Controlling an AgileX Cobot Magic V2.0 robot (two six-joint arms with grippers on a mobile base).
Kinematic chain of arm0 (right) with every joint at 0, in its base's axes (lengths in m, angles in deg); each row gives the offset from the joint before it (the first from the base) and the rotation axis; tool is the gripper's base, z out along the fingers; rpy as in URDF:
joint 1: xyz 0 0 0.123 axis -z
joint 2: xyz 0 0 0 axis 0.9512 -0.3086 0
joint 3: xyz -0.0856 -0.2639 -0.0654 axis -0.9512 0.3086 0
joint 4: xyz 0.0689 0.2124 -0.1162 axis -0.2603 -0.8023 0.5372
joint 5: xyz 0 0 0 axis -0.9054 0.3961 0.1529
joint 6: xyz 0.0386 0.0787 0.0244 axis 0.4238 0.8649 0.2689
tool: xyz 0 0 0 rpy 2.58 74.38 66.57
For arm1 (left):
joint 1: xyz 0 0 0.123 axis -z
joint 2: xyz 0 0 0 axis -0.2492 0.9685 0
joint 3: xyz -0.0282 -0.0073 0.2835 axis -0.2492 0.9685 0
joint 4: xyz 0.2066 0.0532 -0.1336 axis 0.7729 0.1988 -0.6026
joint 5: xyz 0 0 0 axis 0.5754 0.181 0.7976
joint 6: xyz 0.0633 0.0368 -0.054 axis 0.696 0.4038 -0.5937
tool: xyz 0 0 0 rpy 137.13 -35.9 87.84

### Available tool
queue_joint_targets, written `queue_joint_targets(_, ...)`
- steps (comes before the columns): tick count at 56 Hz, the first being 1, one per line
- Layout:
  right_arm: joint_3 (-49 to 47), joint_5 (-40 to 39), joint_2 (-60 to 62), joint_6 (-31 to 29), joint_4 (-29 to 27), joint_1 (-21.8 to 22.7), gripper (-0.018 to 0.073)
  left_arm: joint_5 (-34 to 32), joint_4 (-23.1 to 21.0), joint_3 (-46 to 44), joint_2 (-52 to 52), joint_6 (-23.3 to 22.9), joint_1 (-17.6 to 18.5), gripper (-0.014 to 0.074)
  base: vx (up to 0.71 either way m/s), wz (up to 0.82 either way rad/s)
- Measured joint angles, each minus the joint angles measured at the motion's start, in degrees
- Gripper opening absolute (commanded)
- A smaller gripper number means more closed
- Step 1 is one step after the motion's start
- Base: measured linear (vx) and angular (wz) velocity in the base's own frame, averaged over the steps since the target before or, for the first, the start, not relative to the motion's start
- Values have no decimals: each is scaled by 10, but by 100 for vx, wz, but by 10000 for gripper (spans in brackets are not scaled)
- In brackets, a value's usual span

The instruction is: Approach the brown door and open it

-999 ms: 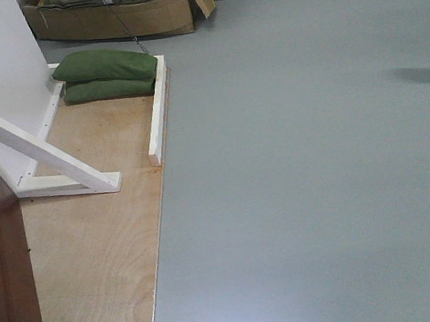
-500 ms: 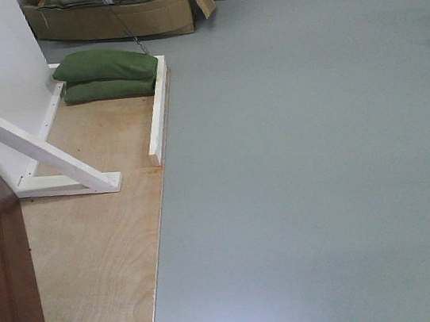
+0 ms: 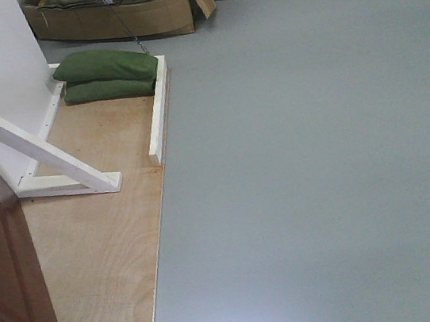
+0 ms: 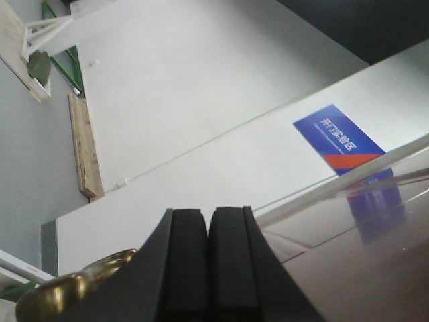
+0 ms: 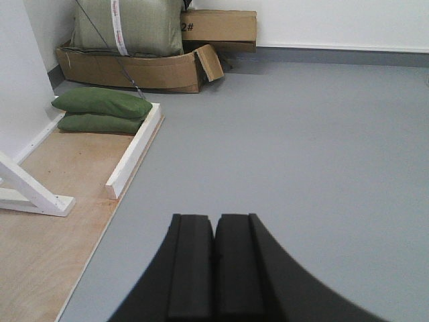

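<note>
Green sandbags [image 3: 102, 67], white brace [image 3: 36, 144] on plywood [image 3: 100, 257] beside brown door [image 3: 6, 302].

The grey floor [image 3: 302, 157] lies open across the middle and right, out to the far side. At near left the brown door [image 3: 5, 294] juts in over the plywood [image 3: 100, 257]. Beyond it a slanted white brace [image 3: 37, 150] and a low white rail [image 3: 159, 113] block the left, with green bags [image 3: 106, 68] and a cardboard box [image 3: 115, 19] at far left.

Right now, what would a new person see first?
The glossy brown door fills the front view's lower left corner. Two green bags lie stacked on the plywood beside the white frame, upper left. In the left wrist view, a blue sign sits on the white wall.
</note>
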Motion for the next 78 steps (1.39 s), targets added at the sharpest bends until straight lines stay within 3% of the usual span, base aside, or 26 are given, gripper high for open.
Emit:
queue_joint_targets(24, 0, 0, 0, 0, 0, 0, 0, 161, 19, 0, -7, 0, 3, -6, 0, 0)
queue_joint_targets(34, 0, 0, 0, 0, 0, 0, 0, 210, 47, 0, -8, 1, 4, -6, 0, 0)
queue_joint_targets(56, 0, 0, 0, 0, 0, 0, 0, 265, 148, 1, 2, 3, 46, -6, 0, 0)
queue_joint_targets(78, 0, 0, 0, 0, 0, 0, 0, 326, 182, 1, 2, 4, 47, -6, 0, 0)
